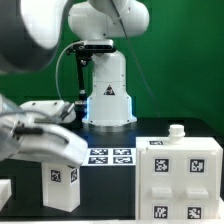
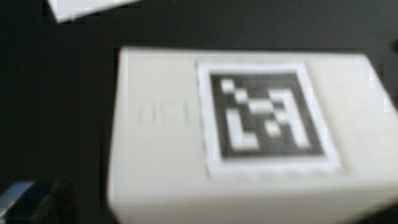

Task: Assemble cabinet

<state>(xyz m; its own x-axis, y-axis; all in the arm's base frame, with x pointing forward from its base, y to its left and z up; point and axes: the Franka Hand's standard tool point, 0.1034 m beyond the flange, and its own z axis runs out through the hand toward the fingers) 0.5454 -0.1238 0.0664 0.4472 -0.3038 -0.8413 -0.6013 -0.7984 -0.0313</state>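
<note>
**A:** Claw state, quick?

**B:** The gripper has its jaws spread apart with nothing between them. It's blurry in the exterior view and hangs just over the small cabinet box.

**A:** Where's that box?

**B:** It stands upright on the table, near the front edge, toward the exterior view's left. The marker board is just beside it. The large cabinet box with the knob on top sits at the front corner on the exterior view's right, well apart from the small one.

**A:** And the wrist view?

**B:** It looks down at a slant on the small box. One tag fills most of the top face, and everything is soft with blur.

**A:** How will it handle?

**B:** My guess is stiff moulded plastic, hollow and so light. It won't flex or crush, but the faces look smooth and could slip or twist in the pads.

**A:** Where should it grab?

**B:** I'd pinch two opposite flat side walls across the narrower span, centred on the top so it doesn't swing. Come down square, because an off-centre close would likely tip or shove it. I can't tell how much clearance the open jaws leave.
</note>
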